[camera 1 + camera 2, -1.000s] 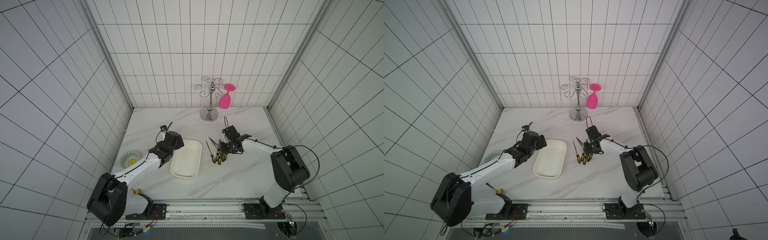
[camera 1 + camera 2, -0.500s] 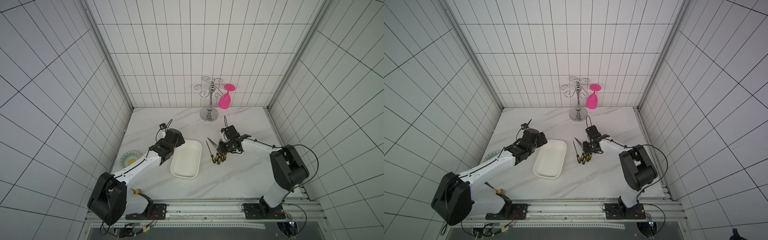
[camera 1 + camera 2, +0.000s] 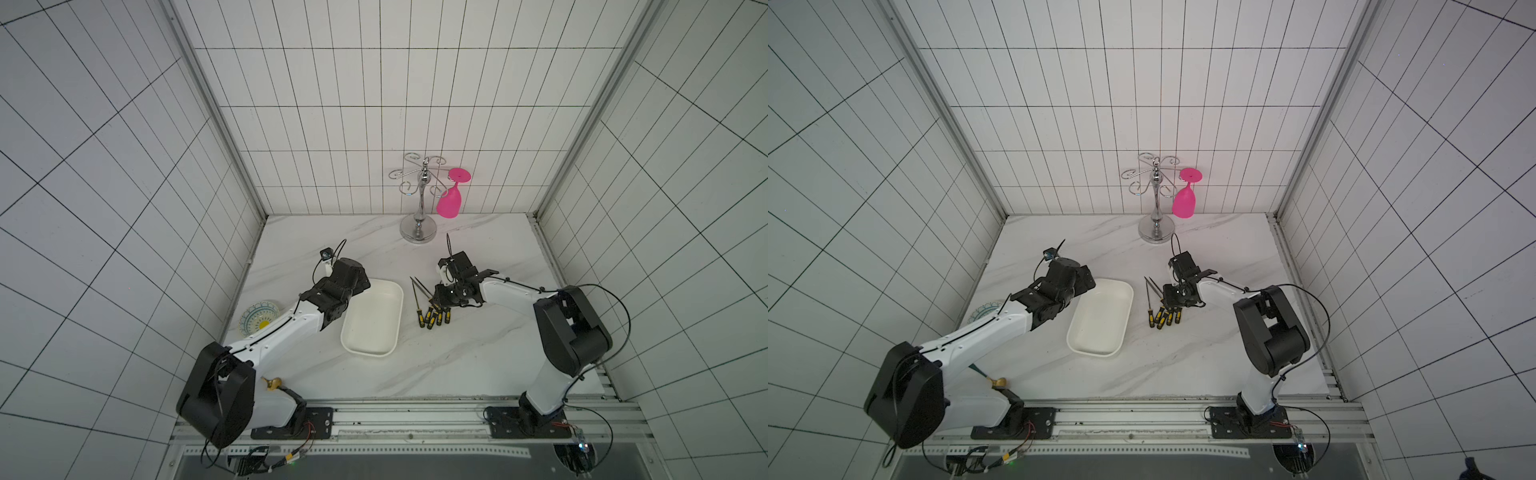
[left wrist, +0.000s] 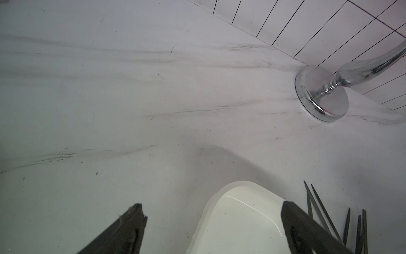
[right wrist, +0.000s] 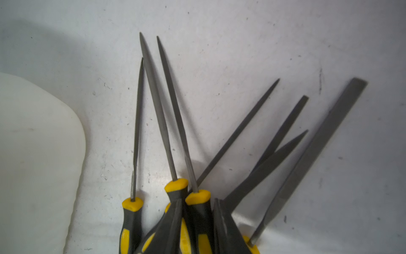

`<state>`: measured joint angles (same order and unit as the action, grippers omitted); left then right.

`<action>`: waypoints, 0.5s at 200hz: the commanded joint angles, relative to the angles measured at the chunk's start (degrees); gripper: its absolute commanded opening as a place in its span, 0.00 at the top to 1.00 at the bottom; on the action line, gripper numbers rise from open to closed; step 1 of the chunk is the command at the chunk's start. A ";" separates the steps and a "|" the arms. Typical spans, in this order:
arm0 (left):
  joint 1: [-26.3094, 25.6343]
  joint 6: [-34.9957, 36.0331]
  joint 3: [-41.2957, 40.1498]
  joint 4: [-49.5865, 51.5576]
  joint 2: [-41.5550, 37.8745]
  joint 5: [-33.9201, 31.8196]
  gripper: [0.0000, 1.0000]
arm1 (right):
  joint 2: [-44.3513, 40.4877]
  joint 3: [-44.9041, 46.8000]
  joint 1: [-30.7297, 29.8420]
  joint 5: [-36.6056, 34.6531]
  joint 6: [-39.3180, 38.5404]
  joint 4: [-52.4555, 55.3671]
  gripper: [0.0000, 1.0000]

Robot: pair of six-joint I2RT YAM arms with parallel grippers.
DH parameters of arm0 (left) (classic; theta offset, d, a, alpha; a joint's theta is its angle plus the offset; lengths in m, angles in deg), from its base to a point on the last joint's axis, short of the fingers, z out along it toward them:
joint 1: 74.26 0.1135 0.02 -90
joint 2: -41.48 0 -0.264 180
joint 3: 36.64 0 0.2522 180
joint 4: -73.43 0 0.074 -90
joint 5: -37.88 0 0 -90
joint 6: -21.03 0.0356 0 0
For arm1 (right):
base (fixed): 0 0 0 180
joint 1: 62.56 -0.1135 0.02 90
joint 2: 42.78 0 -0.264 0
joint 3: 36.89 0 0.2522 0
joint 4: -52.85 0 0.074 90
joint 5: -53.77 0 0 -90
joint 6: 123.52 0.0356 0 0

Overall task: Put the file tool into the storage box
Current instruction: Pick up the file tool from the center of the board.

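Noted a patterned plate (image 3: pixel 258 318) well apart from the left gripper (image 4: pixel 212 209), on its outer side and out of play. Found that gripper spread fully wide and holding nothing, poised over the far end of the storage box (image 3: pixel 372 328), straddling 1 rounded corner of the rim in the left wrist view. Judged the box empty, flat on the marble table (image 3: pixel 457 374) between the 2 grippers and near the right gripper (image 5: pixel 197 224) on its inner side.

Counted 7 blades in the fan of files (image 3: pixel 432 316), just beside the box and directly under the right gripper. Saw 2 fingers (image 5: pixel 222 220) bracketing 1 black-and-yellow handle (image 5: pixel 197 196) with only a narrow gap. Could not tell whether the pads already pinched it or merely flanked it.

Judged the step in hand as picking 1 file out of the bunch. Needed a square close on that handle alone, with neighbouring handles kept out of the grip. Called for a slow, straight lift, to keep the crossed blades from dragging along. Called next for a short carry toward the box, blade along its long side, low before release. Best kept the left gripper clear of the box's middle.
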<state>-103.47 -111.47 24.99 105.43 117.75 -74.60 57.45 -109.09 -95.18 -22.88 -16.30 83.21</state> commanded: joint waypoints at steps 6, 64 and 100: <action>-0.25 -0.32 0.90 0.31 0.37 -0.37 0.01 | 1.73 1.09 -0.25 1.03 0.18 1.68 0.66; -0.31 -0.65 0.99 0.30 0.16 -0.28 0.01 | 3.65 -0.39 -0.26 -3.37 -0.07 5.51 0.68; -0.29 -0.87 0.90 0.31 0.27 -0.15 0.01 | 3.77 -0.98 -0.03 -8.41 0.19 7.70 0.70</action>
<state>-103.47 -111.78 24.99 105.43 117.75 -74.58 58.39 -109.90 -95.18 -24.30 -16.11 83.98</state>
